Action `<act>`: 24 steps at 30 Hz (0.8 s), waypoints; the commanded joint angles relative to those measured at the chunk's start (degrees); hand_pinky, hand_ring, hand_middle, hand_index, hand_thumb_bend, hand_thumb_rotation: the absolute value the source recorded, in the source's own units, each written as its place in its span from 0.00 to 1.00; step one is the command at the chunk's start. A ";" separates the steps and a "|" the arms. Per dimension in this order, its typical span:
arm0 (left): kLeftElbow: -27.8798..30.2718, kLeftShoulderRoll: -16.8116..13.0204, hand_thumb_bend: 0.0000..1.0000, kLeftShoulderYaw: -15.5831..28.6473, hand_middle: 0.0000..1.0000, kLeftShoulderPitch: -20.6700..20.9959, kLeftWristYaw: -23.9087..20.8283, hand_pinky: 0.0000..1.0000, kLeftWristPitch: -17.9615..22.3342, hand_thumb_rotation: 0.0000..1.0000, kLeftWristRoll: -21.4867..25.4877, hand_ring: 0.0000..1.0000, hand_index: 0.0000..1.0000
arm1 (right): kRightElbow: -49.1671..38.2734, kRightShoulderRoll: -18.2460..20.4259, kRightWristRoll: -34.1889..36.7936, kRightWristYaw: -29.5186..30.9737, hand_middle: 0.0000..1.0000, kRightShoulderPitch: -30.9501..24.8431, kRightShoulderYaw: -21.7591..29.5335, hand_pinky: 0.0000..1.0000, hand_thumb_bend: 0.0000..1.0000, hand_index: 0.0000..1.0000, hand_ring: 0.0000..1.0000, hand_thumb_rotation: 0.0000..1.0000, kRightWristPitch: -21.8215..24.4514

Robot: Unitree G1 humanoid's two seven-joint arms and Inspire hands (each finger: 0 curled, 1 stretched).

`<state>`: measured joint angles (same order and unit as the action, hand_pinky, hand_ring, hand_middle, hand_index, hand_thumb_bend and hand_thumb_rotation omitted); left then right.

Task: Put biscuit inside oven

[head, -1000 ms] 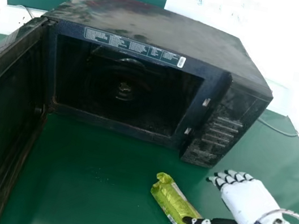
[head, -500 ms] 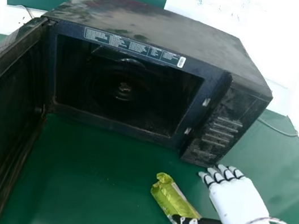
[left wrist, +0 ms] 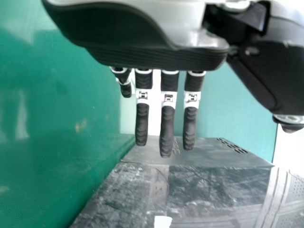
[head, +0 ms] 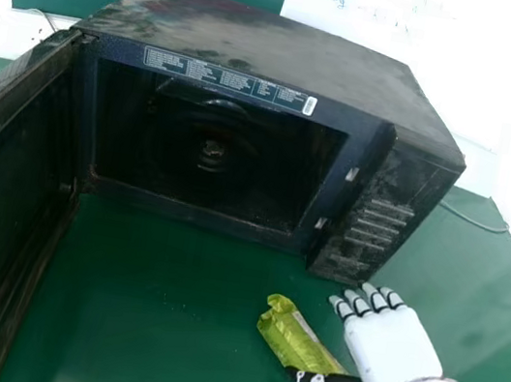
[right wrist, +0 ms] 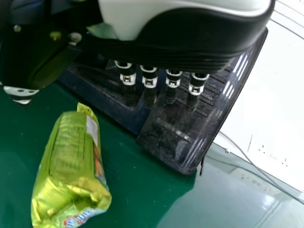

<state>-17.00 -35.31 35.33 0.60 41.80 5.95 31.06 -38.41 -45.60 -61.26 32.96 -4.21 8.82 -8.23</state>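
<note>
Biscuit pack left on the counter beneath the right thumb, oven door open

The green biscuit pack (head: 292,334) is laid on the green counter (head: 158,302), near of the oven (head: 280,43) and apart from it. It is slanted, with one end pointed far and left and the other near and right.

The right hand (head: 393,346) is held to the right of the pack, palm down, close to the near right corner of the oven. Its fingers are kept straight and slightly spread, pointed far and a little left, and nothing is pinched by them. The thumb is stretched to the left across the near end of the pack in the head view; whether the pack is touched by it cannot be told.

The left hand (left wrist: 137,52) is seen in the left wrist view, its fingers extended with gaps between them and nothing gripped. The dark body of the oven is seen beyond them.

The oven door (head: 7,208) is swung wide open on the left, and the dark chamber (head: 212,154) is faced toward the near side. A white surface (head: 418,42) with handwriting is placed behind the oven, and a cable (head: 474,220) is run along the counter at the far right.
</note>
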 commanded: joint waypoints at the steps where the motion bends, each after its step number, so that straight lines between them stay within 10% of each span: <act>1: 0.95 0.56 1.00 0.02 0.52 -1.08 -0.22 0.51 -0.04 0.62 -0.04 0.61 0.57 | 0.53 0.48 -0.14 -0.70 0.95 -0.04 -0.16 0.94 0.96 0.95 1.00 1.00 -0.12; 24: 1.30 -0.15 1.00 0.49 0.46 -1.51 0.33 0.52 -0.54 0.53 0.16 0.58 0.48 | 7.61 1.05 -0.15 -3.20 0.96 1.21 -1.05 0.96 0.96 0.94 1.00 0.99 1.48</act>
<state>-16.16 -35.30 35.35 0.10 42.21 5.86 31.10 -31.48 -44.75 -61.23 30.35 -3.18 8.28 -7.13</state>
